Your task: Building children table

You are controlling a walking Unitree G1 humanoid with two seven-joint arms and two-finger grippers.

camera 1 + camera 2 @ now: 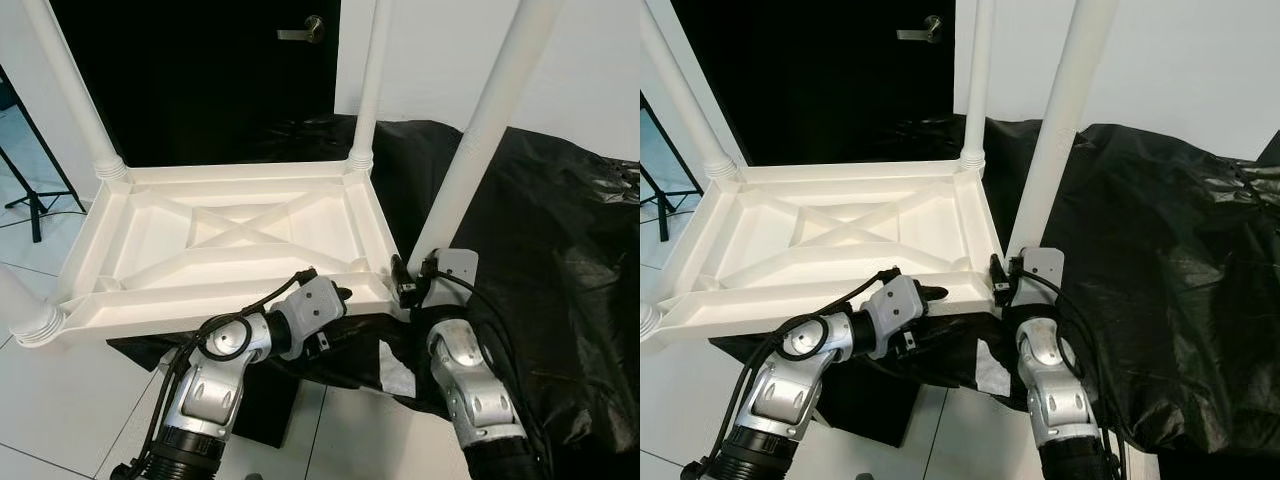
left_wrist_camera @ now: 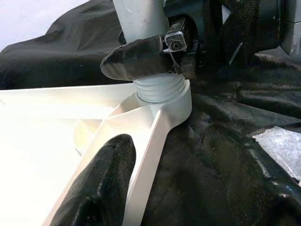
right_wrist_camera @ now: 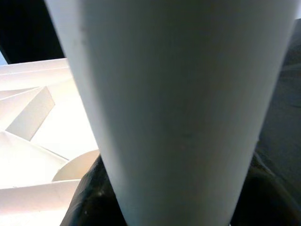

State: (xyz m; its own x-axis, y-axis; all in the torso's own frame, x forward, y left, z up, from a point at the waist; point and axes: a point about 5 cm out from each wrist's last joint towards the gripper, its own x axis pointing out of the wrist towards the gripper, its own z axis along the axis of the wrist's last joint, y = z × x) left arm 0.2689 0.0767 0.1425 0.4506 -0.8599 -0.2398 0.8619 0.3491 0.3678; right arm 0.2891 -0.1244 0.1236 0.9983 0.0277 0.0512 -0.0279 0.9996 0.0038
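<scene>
The tabletop (image 1: 230, 245) lies upside down, ribbed underside up, partly on a black sheet (image 1: 560, 230) and partly over the tiled floor (image 1: 60, 410), w/ its long axis running across the robot's front, left to right. Four legs show in the sockets: far-left leg (image 1: 70, 85), far-right leg (image 1: 372, 80), near-left leg (image 1: 30, 315) (just its ribbed base, at the frame edge) and the near-right leg (image 1: 480, 130), all pointing up and leaning out of frame at the top, so the leg tips can't be checked. Judging by that, the build is nearly done: all four legs are in place, and what's left is prob. seating or tightening the near-right one, then flipping the table upright. The right gripper (image 1: 412, 280) is at the base of the near-right leg, right at the corner socket; in the right wrist view the leg (image 3: 178, 108) sits between the dark pads, touching them, so the fingers look pinched on it, one finger (image 2: 141, 59) across the leg just above its threaded collar (image 2: 160, 87) as the left wrist view has it. The left gripper (image 2: 127, 110) is at the near rim of the tabletop beside that same corner, fingers spread w/ the rim and a rib between them; whether they bear on the plastic I can't tell. The near-right leg's axis stands roughly square to the tabletop, so its thread looks engaged rather than cross-tilted, tho that's a judgement.
</scene>
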